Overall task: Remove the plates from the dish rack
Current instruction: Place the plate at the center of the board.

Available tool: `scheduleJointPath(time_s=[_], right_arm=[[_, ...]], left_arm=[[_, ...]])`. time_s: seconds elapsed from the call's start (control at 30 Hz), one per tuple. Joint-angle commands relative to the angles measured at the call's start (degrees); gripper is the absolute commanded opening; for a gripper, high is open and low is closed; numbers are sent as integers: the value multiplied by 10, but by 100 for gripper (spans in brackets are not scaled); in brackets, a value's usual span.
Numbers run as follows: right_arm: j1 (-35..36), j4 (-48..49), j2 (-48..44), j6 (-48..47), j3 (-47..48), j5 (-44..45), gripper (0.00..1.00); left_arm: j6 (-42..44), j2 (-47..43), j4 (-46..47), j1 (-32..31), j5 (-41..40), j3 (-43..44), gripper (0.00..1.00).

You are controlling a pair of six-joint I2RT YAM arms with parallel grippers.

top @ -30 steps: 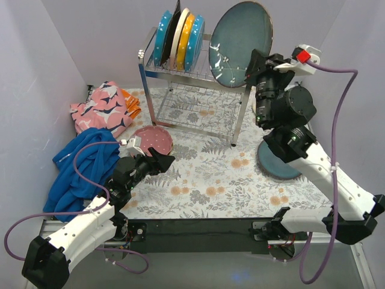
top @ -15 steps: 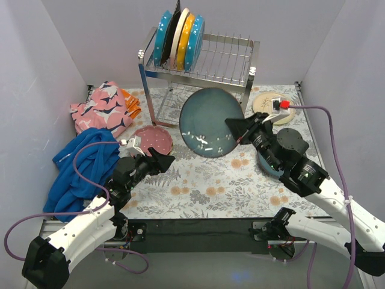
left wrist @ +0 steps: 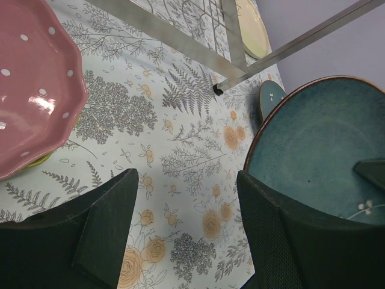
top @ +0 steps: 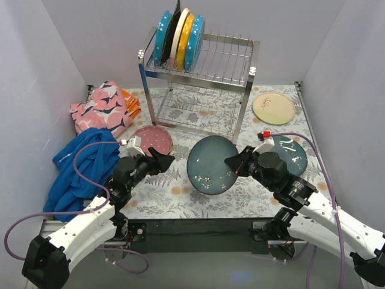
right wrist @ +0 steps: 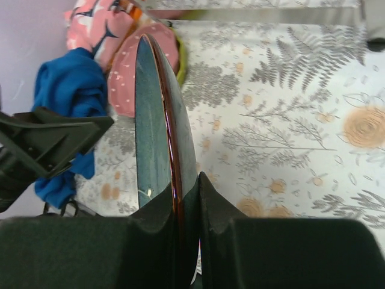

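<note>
My right gripper is shut on the rim of a dark blue-grey plate, held low over the table in front of the dish rack; the right wrist view shows the plate edge-on between the fingers. Several plates in teal, dark, cream and orange stand in the rack's top left slots. A pink dotted plate lies left of the rack, a cream plate at the far right, another blue-grey plate by the right arm. My left gripper is open and empty beside the pink plate.
A blue cloth and a pink patterned cloth lie at the left. The floral tablecloth covers the table. The rack's chrome legs stand just beyond my left gripper. Grey walls close in on three sides.
My right arm has carried the blue-grey plate from beside the rack's top down and forward to low over the table. The left arm has not moved.
</note>
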Motion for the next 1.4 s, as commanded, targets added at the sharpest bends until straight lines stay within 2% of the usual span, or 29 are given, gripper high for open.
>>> scheduleJointPath(time_s=[0.0,0.1,0.13,0.2,0.23,0.33,0.63,0.77,1.13,1.37], right_arm=[[-20,85,-42,50,1,44,1],[-77,58,-53,46,-18,40,1],[-131,56,-57,50,-34,-3,1],[-191,55,-69,46,-46,-50,1],[-249,53,-72,42,-53,-92,1],[-346,50,-87,33,-77,-177,1],[-504,-5,-116,-8,-70,-224,1],[-537,-17,-142,-12,-63,-184,1],[-554,-3,-130,6,-51,-22,1],[-561,26,-103,24,-56,-9,1]], left_arm=[[10,5,-2,-2,-13,8,65],[10,6,-1,-2,-13,8,65],[10,7,-2,-2,-13,8,65],[10,10,0,-3,-12,8,65],[10,9,0,-2,-12,8,65],[11,12,0,-2,-10,8,65],[10,21,6,-3,-4,8,65],[9,21,8,-2,-2,7,65],[7,13,12,-3,10,4,65],[5,10,13,-3,16,5,65]])
